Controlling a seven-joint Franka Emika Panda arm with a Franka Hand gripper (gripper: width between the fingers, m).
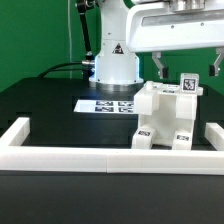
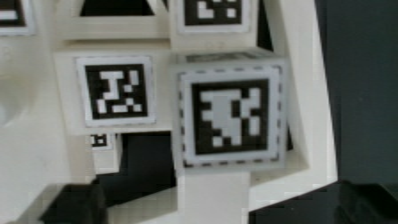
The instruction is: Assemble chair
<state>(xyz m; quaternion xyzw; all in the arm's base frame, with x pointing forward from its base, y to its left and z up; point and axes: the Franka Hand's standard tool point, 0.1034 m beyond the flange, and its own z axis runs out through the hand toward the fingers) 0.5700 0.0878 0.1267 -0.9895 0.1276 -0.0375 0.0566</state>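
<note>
The partly built white chair stands on the black table at the exterior view's right, just behind the front rail. A tagged upright block rises at its top. My gripper hangs right above that block, open, with one finger on each side and apart from it. In the wrist view the chair's tagged faces fill the picture. My gripper straddles a white bar, and the dark fingertips show only at the corners, with nothing clamped.
The marker board lies flat in front of the robot's white base. A long white border rail runs along the front, with side pieces at the left and the right.
</note>
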